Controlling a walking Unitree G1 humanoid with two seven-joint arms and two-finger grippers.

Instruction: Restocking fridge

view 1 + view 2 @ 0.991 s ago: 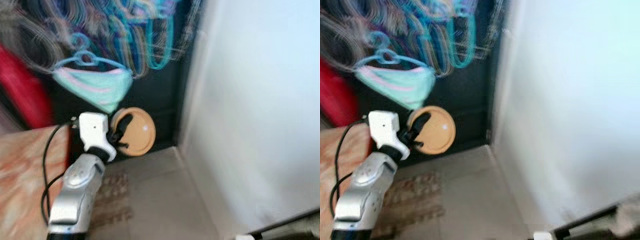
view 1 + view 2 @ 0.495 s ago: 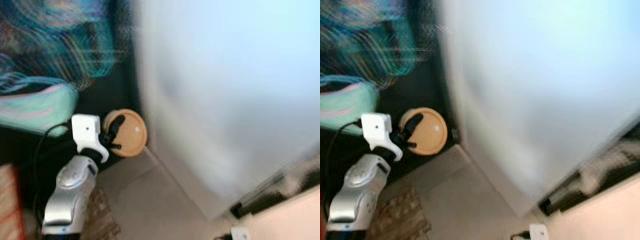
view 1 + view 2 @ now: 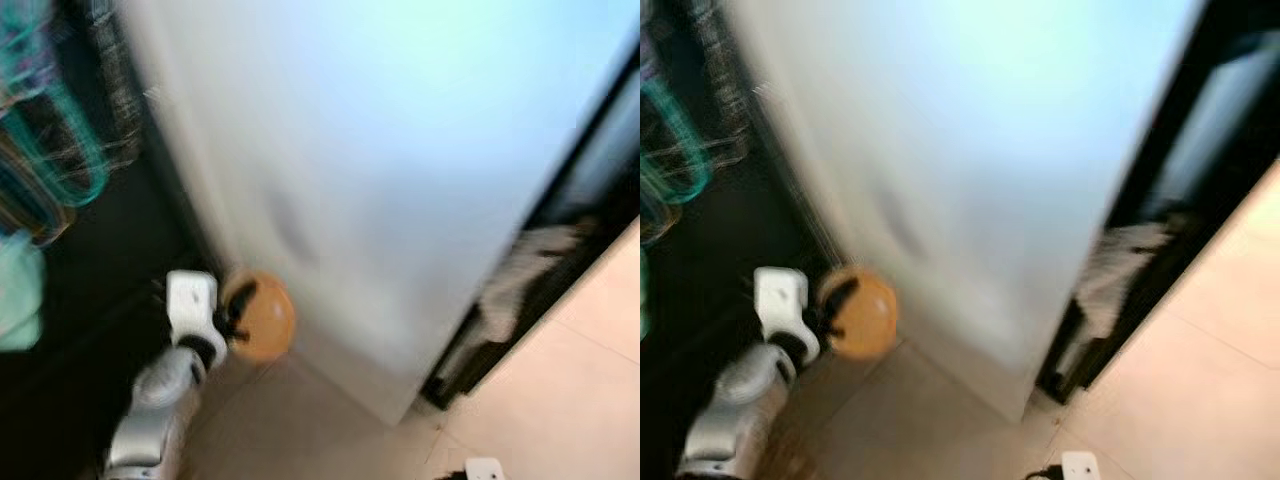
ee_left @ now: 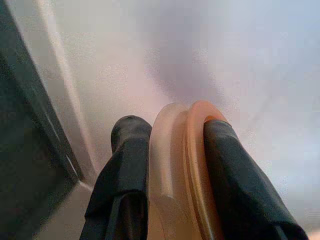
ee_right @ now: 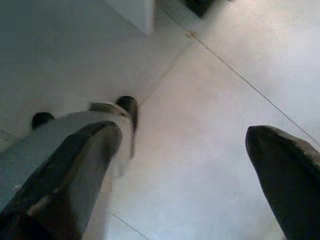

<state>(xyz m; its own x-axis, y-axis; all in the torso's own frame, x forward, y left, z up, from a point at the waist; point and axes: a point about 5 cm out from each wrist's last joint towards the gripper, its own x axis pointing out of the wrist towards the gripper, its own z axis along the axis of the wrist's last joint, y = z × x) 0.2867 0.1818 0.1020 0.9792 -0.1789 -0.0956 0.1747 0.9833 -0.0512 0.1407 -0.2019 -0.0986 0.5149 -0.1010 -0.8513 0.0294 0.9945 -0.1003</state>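
Right gripper (image 5: 180,165): fingers spread wide apart, hanging over the pale tiled floor (image 5: 210,100).
Left gripper (image 4: 172,160): clamped across a round translucent container with an orange lid (image 4: 182,165), one finger on the lid and one on the bottom.
Container: held on its side just beside the fridge's white side panel (image 3: 370,170), near its lower corner.
Hangers (image 3: 50,150): teal, blurred, well left of the fridge.
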